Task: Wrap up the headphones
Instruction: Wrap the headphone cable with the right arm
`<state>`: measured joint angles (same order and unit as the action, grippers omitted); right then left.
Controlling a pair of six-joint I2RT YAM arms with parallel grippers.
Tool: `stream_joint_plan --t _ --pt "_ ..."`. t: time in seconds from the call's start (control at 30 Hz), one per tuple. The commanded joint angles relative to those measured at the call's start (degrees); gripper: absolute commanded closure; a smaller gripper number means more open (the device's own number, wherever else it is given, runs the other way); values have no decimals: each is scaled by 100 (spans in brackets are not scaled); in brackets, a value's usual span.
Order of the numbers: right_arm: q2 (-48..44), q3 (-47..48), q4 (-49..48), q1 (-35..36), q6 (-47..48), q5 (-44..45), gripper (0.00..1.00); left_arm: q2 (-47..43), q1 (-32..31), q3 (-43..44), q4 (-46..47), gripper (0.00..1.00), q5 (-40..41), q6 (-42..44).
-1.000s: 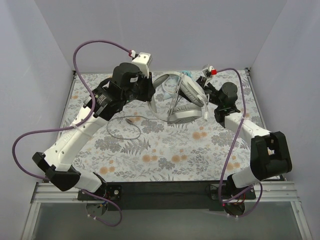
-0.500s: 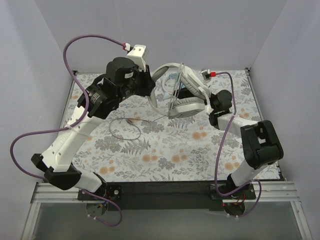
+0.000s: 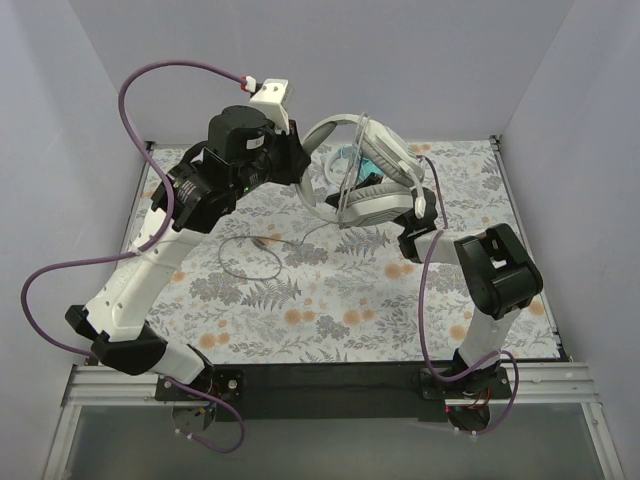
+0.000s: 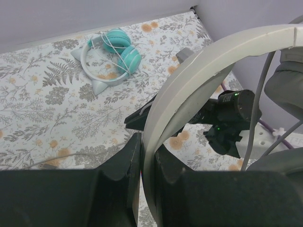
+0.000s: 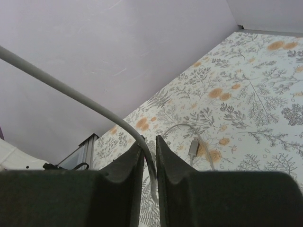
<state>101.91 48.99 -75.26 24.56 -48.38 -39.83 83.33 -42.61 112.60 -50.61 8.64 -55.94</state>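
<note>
The white-grey headphones (image 3: 372, 178) hang in the air over the back of the table. My left gripper (image 4: 147, 142) is shut on their pale headband (image 4: 199, 80), seen from above at the left gripper (image 3: 300, 172). My right gripper (image 5: 150, 142) is shut on the thin grey cable (image 5: 71, 92), which runs up and away to the left. In the top view the right gripper is mostly hidden under the ear cups. The cable's loose loop (image 3: 248, 258) and USB plug (image 5: 194, 147) lie on the cloth. The teal headphones (image 4: 111, 56) lie on the table with cord wound around them.
A floral cloth (image 3: 330, 300) covers the table, with purple-grey walls (image 3: 400, 60) close on three sides. Thick purple robot cables (image 3: 150, 85) arch above the left arm. The right arm's elbow (image 3: 497, 272) stands folded high at the right.
The left arm has lifted the white-grey headphones higher and tilted them. The right arm has swung left and folded up, bringing its gripper under the ear cups with the cable.
</note>
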Motion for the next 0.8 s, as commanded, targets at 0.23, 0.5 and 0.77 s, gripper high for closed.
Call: stream_joint_plan --t 0.23,0.5,0.77 --pt "804 436 -1982 348 -347 511 79 -19 -28 658 473 100 23 -294" --pt "1331 980 -2036 629 -444 942 79 43 -28 764 517 100 93 -294" --pt "1727 1385 -1992 823 -506 1206 77 78 -28 764 535 100 190 -286"
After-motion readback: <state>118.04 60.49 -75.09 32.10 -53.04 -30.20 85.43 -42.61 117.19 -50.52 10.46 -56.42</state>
